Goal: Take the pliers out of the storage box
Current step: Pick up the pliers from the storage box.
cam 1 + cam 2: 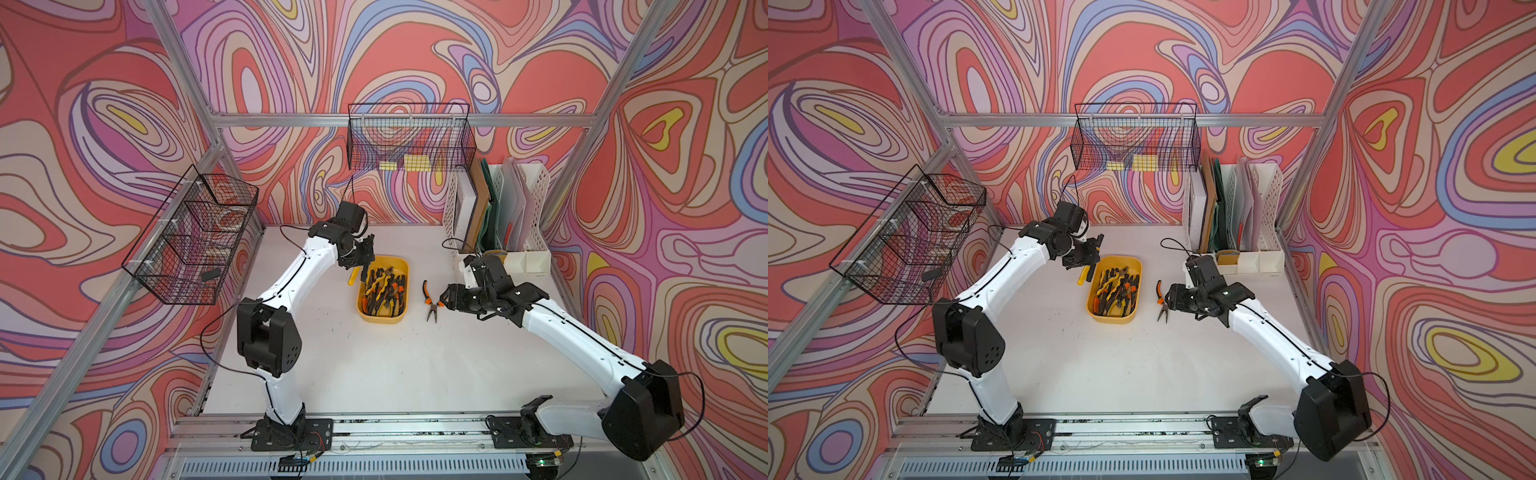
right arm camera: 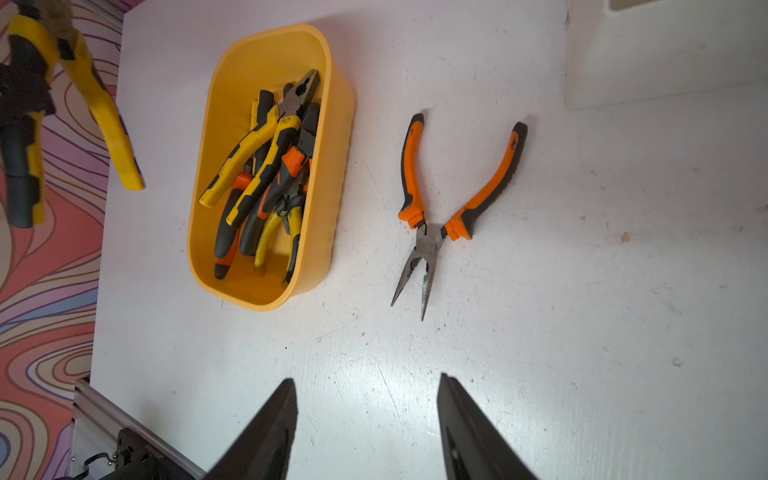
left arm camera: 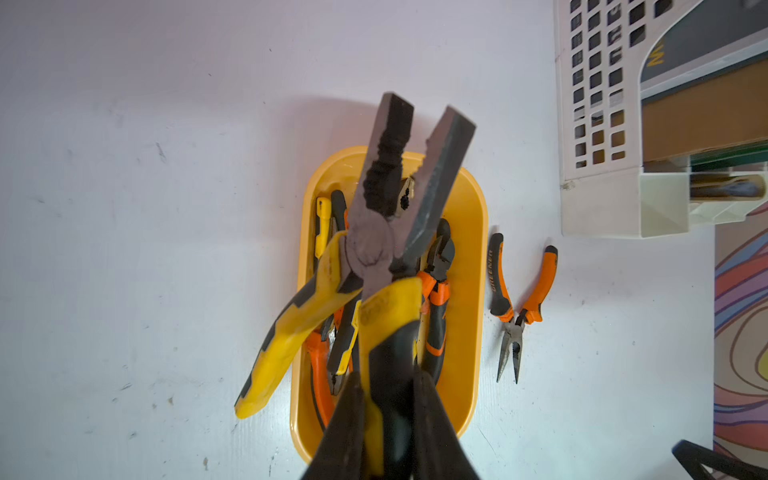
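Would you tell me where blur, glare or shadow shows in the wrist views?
Left wrist view: the held yellow pliers look soft, close to the lens; a shadow lies beyond the storage box. Right wrist view: glare whitens the table by the right gripper.

You're in a robot lab cell: aluminium frame (image 1: 291, 119), swirl-printed walls (image 1: 415, 50), left arm (image 1: 291, 274) and right arm (image 1: 573, 332) bolted to a rail (image 1: 415, 432).

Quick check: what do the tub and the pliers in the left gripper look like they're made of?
The storage box looks like moulded plastic: mustard yellow, smooth, slightly glossy, with rounded corners. The held pliers: the jaws look like dark, matte steel with serrated faces. The handles seem to be rubbery plastic sleeves, yellow over black, scuffed with grime.
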Robot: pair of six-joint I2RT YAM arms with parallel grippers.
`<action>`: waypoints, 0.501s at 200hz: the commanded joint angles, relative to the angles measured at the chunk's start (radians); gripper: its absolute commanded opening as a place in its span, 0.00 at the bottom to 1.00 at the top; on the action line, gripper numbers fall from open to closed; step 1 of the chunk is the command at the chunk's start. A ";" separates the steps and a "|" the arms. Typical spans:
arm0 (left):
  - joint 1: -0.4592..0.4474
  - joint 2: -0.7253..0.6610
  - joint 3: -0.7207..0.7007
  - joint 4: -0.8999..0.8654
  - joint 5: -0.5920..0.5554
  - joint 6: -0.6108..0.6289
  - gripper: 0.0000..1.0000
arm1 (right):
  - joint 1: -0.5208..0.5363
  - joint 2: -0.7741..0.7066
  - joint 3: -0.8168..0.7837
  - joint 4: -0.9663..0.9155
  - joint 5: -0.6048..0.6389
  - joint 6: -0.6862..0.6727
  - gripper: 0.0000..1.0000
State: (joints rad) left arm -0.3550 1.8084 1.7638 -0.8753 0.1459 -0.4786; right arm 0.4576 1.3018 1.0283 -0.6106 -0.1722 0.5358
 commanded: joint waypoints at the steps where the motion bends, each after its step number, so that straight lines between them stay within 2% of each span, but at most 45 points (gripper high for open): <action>1: -0.002 -0.054 -0.003 -0.054 -0.098 0.031 0.00 | 0.001 -0.035 0.019 -0.026 0.014 -0.005 0.58; 50: 0.004 -0.033 0.085 -0.301 -0.329 0.119 0.00 | 0.001 -0.047 0.035 -0.075 0.038 -0.039 0.59; 100: 0.073 0.028 -0.005 -0.260 -0.344 0.105 0.00 | 0.002 -0.042 0.047 -0.078 0.009 -0.030 0.59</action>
State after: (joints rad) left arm -0.3214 1.8015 1.8004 -1.1484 -0.1425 -0.3832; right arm 0.4576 1.2701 1.0462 -0.6712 -0.1547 0.5137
